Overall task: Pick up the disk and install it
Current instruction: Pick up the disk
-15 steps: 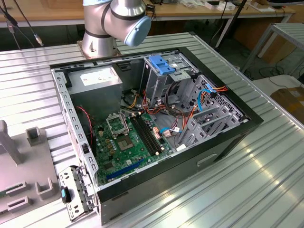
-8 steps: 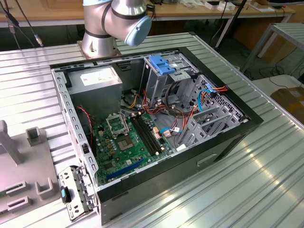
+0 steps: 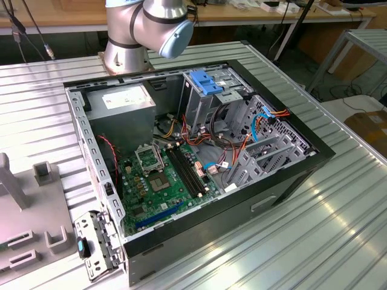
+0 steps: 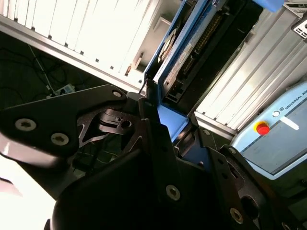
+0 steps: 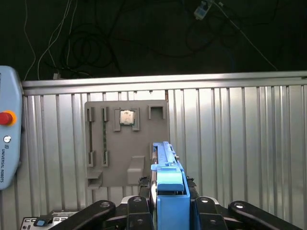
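Note:
In both wrist views my gripper (image 5: 169,211) is shut on the disk (image 5: 168,179), which I see edge-on with its bright blue carrier rail between the black fingers (image 5: 139,208). In the second wrist view the disk (image 4: 189,45) sticks out beyond the gripper (image 4: 165,125), showing its blue rail and dark circuit-board side. It hangs well above the ribbed metal table (image 5: 240,143). In the exterior view the open computer case (image 3: 199,151) lies on the table, with its grey drive cage (image 3: 208,103) at the far side.
A blue bracket (image 3: 204,81) sits on top of the drive cage. A grey fixture board (image 5: 125,143) holding a small chip (image 5: 126,117) lies on the table below the gripper. A teach pendant (image 5: 7,139) with a red button rests nearby. The arm's base (image 3: 145,30) stands behind the case.

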{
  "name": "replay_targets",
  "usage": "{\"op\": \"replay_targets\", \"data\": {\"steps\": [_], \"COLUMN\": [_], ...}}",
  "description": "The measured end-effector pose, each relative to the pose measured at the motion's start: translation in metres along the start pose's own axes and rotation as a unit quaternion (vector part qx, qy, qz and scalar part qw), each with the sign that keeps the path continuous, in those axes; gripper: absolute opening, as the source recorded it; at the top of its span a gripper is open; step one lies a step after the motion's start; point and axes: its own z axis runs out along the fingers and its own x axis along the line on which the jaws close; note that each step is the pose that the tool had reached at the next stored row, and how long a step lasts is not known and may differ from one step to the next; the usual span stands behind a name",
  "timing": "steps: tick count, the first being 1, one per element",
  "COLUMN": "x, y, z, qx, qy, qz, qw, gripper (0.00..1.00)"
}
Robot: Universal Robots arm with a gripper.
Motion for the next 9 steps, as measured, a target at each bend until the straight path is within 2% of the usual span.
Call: {"op": "replay_targets", "data": {"steps": [4,6,9], "x": [-0.0004,-0.0007,-0.0010], "y": [-0.0085,-0.0164,-0.0217], "z": [0.0001,0.0001,0.0002], "qx": [0.0000,0.0000,0.0000], "qy": [0.0000,0.0000,0.0000], "qz": [0.000,0.000,0.000], "qw": [1.0000,1.0000,1.0000], "gripper": [0.37,0.37,0.37]}}
